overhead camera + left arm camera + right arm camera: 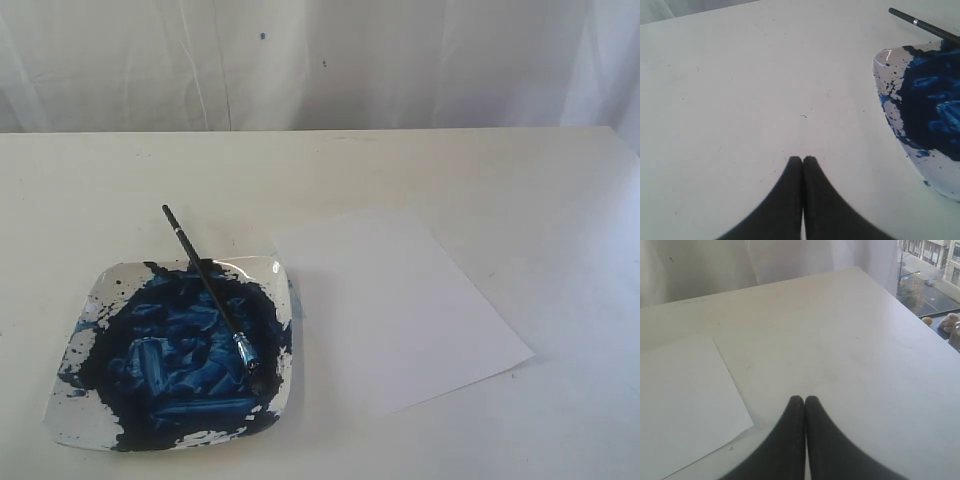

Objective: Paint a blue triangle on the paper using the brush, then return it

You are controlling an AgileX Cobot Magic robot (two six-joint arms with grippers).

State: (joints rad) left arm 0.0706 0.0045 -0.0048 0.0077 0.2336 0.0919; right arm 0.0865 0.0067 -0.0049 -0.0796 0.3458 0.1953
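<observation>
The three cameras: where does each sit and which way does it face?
Exterior view: above the table, looking down on plate, brush, paper; no robot shows.
Left wrist view: on the left arm, looking past the shut left gripper to the plate.
Right wrist view: on the right arm, past the shut right gripper to the paper.
Shared: exterior and left wrist both show the brush.

One brush [210,291], one paper [400,310] — one plate [80,420]

Indoor test setup. White table [480,170] with white curtain [400,60] hung at 12 o'clock. A window [920,277] overlooks a street [936,296] and buildings [940,252].
</observation>
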